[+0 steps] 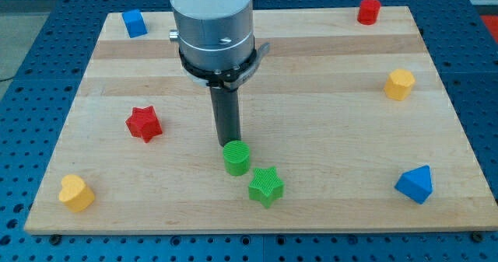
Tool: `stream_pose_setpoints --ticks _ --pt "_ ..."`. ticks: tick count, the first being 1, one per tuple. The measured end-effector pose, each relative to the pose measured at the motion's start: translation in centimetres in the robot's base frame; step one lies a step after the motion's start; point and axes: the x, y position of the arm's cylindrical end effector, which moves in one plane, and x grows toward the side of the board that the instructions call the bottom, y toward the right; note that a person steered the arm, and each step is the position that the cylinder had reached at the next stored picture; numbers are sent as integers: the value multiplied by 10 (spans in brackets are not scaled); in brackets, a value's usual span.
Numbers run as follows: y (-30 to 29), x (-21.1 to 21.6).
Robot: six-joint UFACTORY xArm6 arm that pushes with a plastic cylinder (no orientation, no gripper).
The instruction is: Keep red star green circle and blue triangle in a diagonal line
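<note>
The red star (144, 124) lies on the left part of the wooden board (327, 114). The green circle (236, 158), a short cylinder, stands near the middle, toward the view's bottom. The blue triangle (415, 184) lies at the bottom right. My tip (229, 143) stands just above the green circle in the view, touching or nearly touching its upper edge. The red star is well to the tip's left.
A green star (266, 186) lies just below and right of the green circle. A yellow heart (75, 193) is at bottom left, a blue block (135, 22) at top left, a red cylinder (368, 11) at top right, a yellow hexagon (399, 84) on the right.
</note>
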Motion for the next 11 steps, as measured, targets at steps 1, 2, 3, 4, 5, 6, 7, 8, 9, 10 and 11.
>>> stream_pose_setpoints --ticks 1,2,3,4,5,6,7,8,9,10,11 --pt "-40 -1" --pt "-49 5" --pt "-32 5" --pt "-11 6" --pt "-2 16" --pt "-1 19" --pt "-1 19" --pt "3 19" --pt "4 19" --pt "13 19" --pt "24 19"
